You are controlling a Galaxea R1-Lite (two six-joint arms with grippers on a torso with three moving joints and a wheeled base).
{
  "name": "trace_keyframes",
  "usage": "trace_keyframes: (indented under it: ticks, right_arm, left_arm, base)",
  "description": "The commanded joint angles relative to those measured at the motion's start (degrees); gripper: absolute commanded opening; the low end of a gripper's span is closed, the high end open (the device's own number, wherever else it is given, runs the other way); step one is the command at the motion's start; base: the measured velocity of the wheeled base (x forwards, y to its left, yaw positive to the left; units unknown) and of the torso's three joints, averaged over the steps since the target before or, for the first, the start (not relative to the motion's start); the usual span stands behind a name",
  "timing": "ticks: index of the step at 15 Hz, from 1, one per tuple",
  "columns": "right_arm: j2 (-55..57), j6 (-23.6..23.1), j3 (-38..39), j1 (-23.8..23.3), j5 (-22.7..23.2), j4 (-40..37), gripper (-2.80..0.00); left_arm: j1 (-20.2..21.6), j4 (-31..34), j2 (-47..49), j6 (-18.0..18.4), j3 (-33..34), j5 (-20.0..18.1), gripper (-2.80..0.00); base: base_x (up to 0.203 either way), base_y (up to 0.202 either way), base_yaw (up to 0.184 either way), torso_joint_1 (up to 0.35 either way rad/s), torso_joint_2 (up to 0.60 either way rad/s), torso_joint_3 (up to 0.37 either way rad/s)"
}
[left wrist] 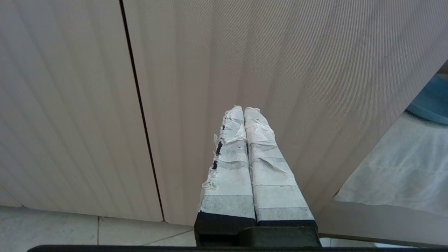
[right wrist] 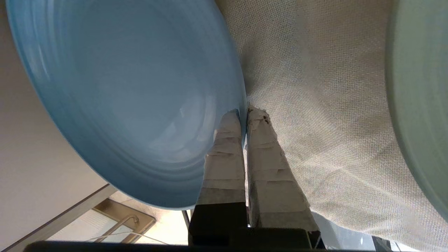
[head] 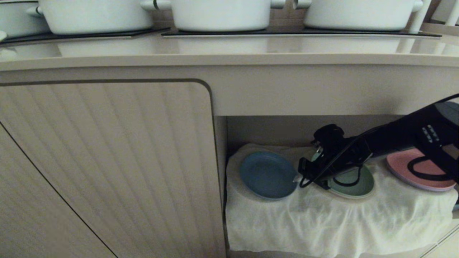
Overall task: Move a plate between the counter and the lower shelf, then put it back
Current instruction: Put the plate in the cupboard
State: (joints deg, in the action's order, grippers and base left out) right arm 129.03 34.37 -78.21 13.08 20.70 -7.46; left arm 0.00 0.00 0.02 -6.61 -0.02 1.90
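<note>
Left jaws (left wrist: 245, 115) parked, pressed together empty, facing the ribbed cabinet door (left wrist: 315, 70). Right jaws (right wrist: 245, 113) pinch the rim of the blue plate (head: 268, 174), which sits on the lower shelf's white cloth (head: 322, 222). Behind the right jaws lies a green plate (head: 353, 182); above, the bench (head: 229, 53)

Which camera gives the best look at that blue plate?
The head view: the plate shows whole, on the white cloth beside the green plate. The right wrist view shows it close but cropped, its rim pinched in the right gripper. The left wrist view catches only a sliver.
</note>
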Motion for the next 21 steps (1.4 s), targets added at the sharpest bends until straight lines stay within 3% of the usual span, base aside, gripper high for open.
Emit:
trace_keyframes:
  ticks: [1,21]
  right_arm:
    - [-0.09,0.18,-0.01,0.02,0.13,0.17,-2.8]
    - [0.99,-0.25,-3.53,0.28,-0.22,-3.3,-2.8]
  left_arm:
    - [0.0,0.0,-0.02,-0.07,-0.06,0.03,-2.8]
    - [0.0,0.0,-0.02,-0.07,-0.03,0.03,-2.8]
  base:
    - [0.0,0.0,0.0,0.0,0.0,0.0]
    - [0.0,0.0,0.0,0.0,0.0,0.0]
